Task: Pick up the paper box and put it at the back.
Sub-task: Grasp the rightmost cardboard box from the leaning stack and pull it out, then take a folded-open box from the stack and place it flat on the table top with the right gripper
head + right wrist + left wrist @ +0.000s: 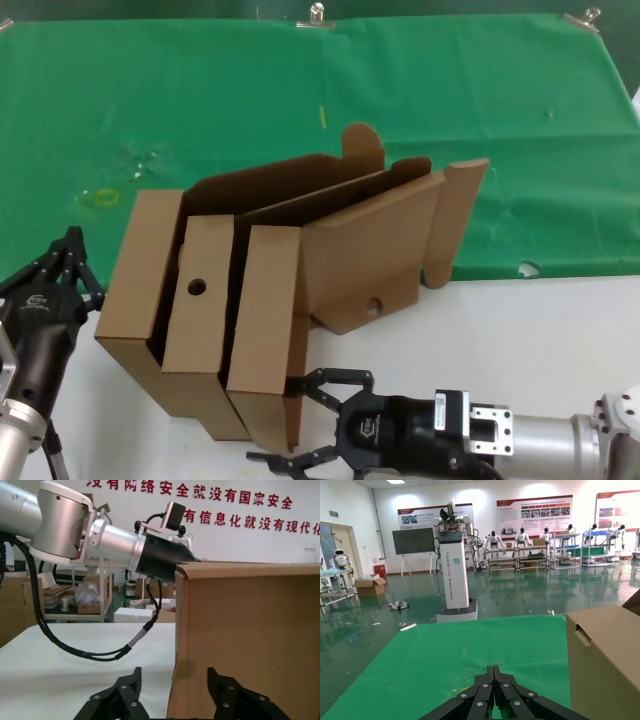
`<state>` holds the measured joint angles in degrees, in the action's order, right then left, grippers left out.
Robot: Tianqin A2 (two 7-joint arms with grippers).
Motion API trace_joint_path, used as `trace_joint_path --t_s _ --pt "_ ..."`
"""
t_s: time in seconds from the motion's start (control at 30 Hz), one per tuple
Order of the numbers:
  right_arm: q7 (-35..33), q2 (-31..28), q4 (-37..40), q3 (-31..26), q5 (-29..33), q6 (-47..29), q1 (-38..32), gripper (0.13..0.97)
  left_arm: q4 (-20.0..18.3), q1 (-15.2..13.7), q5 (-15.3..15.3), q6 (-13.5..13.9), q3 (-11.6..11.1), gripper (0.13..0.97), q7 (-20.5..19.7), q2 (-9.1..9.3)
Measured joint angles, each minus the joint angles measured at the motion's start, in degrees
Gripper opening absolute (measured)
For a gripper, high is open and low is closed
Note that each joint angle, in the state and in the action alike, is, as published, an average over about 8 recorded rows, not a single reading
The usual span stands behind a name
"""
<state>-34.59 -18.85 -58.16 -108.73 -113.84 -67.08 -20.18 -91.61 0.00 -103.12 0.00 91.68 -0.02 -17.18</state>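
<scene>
Green cloth [200,90] fills the far half of the table, clipped along its far edge, with the white surface [560,330] nearer the robot. Straddling the line between them sits a cluster of cardboard: the box [340,250] lies partly on the green, partly on the white, lid flaps standing up, a small hole showing in one flap. Leaning against it on the near-left side is a second box [200,300] with a round hole in its face. Down at the near edge, the right gripper [318,420] is spread wide, its fingers either side of a cardboard corner. The left gripper [68,262] waits at the left, fingers pinched together, empty.
</scene>
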Motion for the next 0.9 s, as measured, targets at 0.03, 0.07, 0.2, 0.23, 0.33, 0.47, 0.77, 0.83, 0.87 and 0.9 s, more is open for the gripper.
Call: trace_joint_path --t_s 0.03,0.07,0.2,0.23,0.33,0.47,0.77,0.83,0.87,0.9 --pt "0.13 0.19 0.28 0.07 0.15 0.02 -0.19 0.595 0.0 0.0 0.0 0.0 0.0 0.17 0.0 0.0" --pt "0.25 0.37 0.55 0.13 0.29 0.04 -0.38 0.568 0.0 0.0 0.0 0.0 0.0 0.159 0.0 0.0" --pt "0.62 1.18 1.69 0.3 0.88 0.17 -1.19 0.458 0.0 0.0 0.0 0.0 0.0 0.153 0.0 0.0" --pt "0.7 1.4 1.95 0.33 1.03 0.24 -1.38 0.43 0.0 0.0 0.0 0.0 0.0 0.151 0.0 0.0" --pt "0.9 2.0 2.56 0.4 1.48 0.48 -1.83 0.383 0.0 0.0 0.0 0.0 0.0 0.145 0.0 0.0" --pt "1.19 2.53 2.81 0.52 1.99 0.78 -2.05 0.306 0.0 0.0 0.0 0.0 0.0 0.143 0.0 0.0" --pt "1.77 1.89 0.98 1.47 2.49 1.36 -1.08 0.227 0.0 0.0 0.0 0.0 0.0 0.143 0.0 0.0" --pt "2.23 0.97 -0.89 1.96 2.35 1.51 -0.05 0.206 0.0 0.0 0.0 0.0 0.0 0.143 0.0 0.0" --pt "2.55 0.34 -2.12 2.27 2.19 1.53 0.64 0.196 0.0 0.0 0.0 0.0 0.0 0.143 0.0 0.0" --pt "2.98 -0.47 -3.64 2.67 1.92 1.48 1.53 0.185 0.0 0.0 0.0 0.0 0.0 0.143 0.0 0.0"
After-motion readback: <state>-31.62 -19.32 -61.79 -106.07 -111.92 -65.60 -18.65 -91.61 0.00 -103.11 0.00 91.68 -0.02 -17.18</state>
